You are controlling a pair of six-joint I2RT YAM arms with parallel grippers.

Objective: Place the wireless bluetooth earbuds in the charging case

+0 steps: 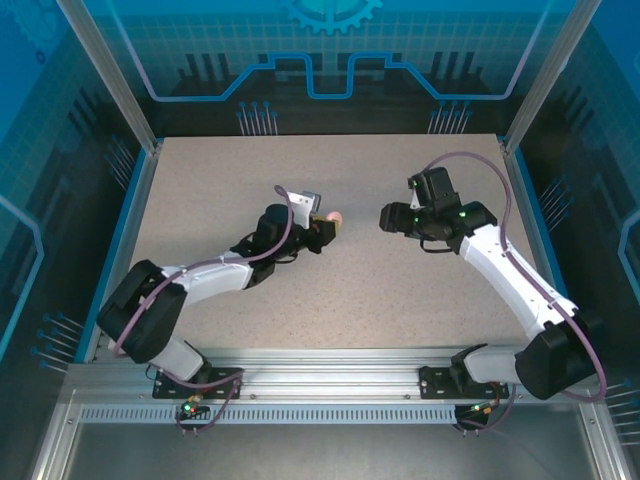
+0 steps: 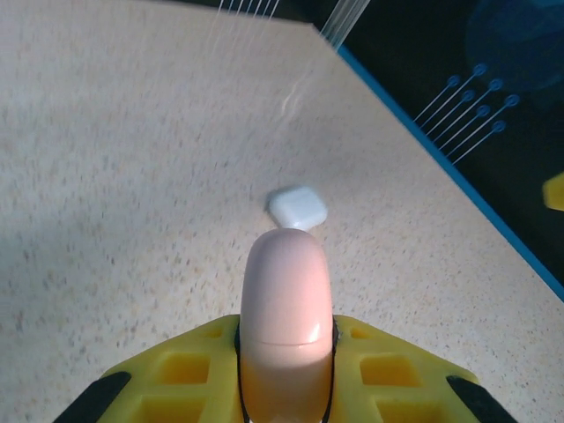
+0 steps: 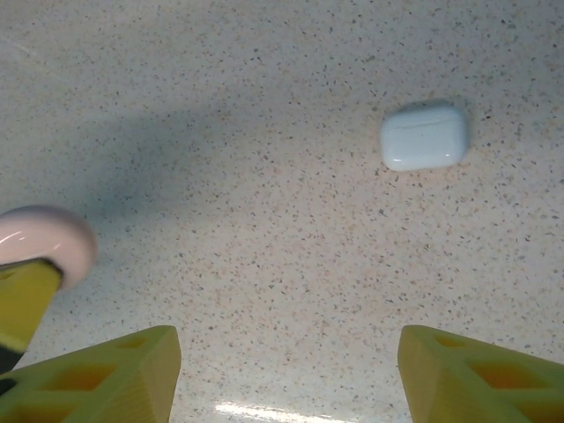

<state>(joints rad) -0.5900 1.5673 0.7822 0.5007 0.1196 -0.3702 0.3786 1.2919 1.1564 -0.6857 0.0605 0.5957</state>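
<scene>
Both arms stretch inward, facing each other. The left end effector is clamped on a pink capsule. The right end effector is spread wide.

We list: speckled beige laminate tabletop, blue-edged; aluminium corner posts; translucent blue enclosure panels printed with circuit lines.

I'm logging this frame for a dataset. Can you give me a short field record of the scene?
left gripper: shut on pink pod
right gripper: open, empty
white case: closed, flat on table, beyond the pod, touching neither gripper
table: speckled beige
</scene>
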